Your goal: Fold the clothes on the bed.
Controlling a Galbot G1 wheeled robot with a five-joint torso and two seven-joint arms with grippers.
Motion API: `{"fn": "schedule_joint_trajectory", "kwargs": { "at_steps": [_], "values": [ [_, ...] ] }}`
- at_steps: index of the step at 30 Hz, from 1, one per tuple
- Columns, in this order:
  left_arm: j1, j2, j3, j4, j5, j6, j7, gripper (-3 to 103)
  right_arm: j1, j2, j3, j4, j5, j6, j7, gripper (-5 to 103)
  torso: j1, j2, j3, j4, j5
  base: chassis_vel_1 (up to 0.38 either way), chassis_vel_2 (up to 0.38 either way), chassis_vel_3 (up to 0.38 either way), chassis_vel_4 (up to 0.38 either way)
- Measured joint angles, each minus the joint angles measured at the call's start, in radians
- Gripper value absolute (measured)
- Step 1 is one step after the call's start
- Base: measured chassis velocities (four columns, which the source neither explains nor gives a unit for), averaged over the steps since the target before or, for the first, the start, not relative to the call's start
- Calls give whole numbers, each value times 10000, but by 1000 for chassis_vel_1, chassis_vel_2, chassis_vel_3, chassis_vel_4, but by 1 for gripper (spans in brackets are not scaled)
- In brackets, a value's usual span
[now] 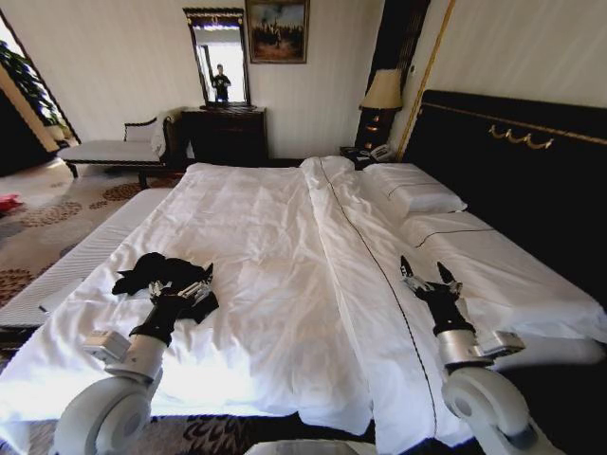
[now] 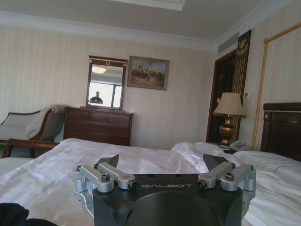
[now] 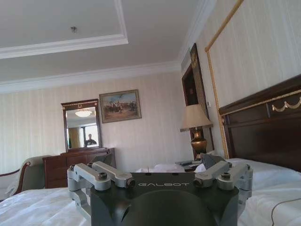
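The clothes (image 1: 152, 272), a black crumpled heap, lie near the left edge of the bed (image 1: 285, 237) on its white duvet. My left gripper (image 1: 196, 287) is at the heap's near right edge with its fingers spread open; whether it touches the cloth I cannot tell. The left wrist view shows that gripper (image 2: 162, 162) open with nothing between the fingers, and a black corner of the clothes (image 2: 11, 215) beside it. My right gripper (image 1: 427, 275) hovers open over the right half of the duvet, far from the clothes. It is also open and holds nothing in its own wrist view (image 3: 157, 162).
White pillows (image 1: 417, 194) lie against the dark headboard (image 1: 512, 156) on the right. A lamp (image 1: 382, 93) and phone stand beyond the bed's far corner. A dresser with mirror (image 1: 223, 133) and a chaise (image 1: 119, 149) line the far wall. A striped bench (image 1: 76, 261) runs along the bed's left side.
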Motion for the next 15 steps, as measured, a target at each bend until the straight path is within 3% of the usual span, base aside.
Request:
{"fn": "schedule_joint_trajectory", "kwargs": {
  "at_steps": [5,15],
  "values": [
    [29,22,-77,-58,-25,36,-224,100,-355,551,57,148,-344,55,-7,100,1,0,0,0,-1,0,0,0,0],
    [273,-161,-53,-60,80,73,-330,100,-254,951,43,35,-417,1,251,100,2,-1,0,1,0,0,0,0,0]
  ]
}}
